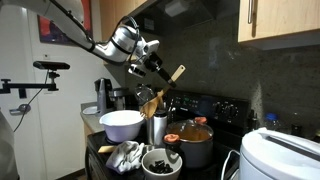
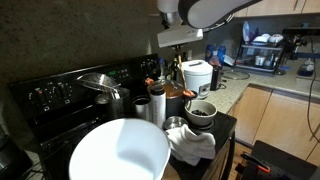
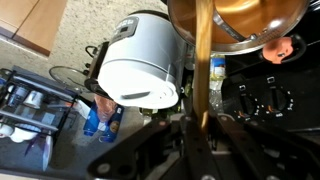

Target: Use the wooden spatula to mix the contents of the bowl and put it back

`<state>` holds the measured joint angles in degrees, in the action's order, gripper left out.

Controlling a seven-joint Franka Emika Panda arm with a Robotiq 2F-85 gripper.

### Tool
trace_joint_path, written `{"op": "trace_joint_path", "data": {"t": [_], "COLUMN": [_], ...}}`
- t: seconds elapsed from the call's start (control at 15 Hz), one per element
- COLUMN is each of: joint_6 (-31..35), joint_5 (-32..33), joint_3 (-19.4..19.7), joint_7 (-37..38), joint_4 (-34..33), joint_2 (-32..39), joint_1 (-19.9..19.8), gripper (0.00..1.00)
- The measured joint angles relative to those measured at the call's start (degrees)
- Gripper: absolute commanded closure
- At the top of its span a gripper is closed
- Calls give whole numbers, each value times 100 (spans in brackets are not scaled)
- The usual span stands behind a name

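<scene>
My gripper (image 1: pixel 155 66) hangs high above the stove and is shut on the wooden spatula (image 1: pixel 177 72), which is tilted in the air. In the wrist view the spatula's slim handle (image 3: pixel 205 60) runs straight up from between the jaws (image 3: pixel 196 130). The small white bowl with dark lumpy contents (image 1: pixel 160 160) sits low at the stove's front, well below the gripper. It also shows in an exterior view (image 2: pixel 200 112), with the gripper (image 2: pixel 180 35) near the top edge above it. The bowl is out of the wrist view.
A large white mixing bowl (image 1: pixel 122 123) (image 2: pixel 118 155), a steel pot with orange contents (image 1: pixel 195 135) (image 3: pixel 240 15), a steel utensil holder, a crumpled cloth (image 1: pixel 125 155) (image 2: pixel 190 145) and a white rice cooker (image 1: pixel 285 155) (image 3: pixel 140 60) crowd the stove area.
</scene>
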<state>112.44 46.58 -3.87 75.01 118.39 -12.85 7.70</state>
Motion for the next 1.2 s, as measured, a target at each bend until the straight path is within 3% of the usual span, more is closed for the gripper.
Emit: {"op": "trace_joint_path", "data": {"t": [0.47,1.2], "joint_6": [-55,-258], "joint_5": [2,492], "joint_3": [-12,-32], "joint_7": [704,1297], "joint_4": [837,1206], "joint_2": [-345,-347], "joint_1": [-302,-623], "gripper": [97,97]}}
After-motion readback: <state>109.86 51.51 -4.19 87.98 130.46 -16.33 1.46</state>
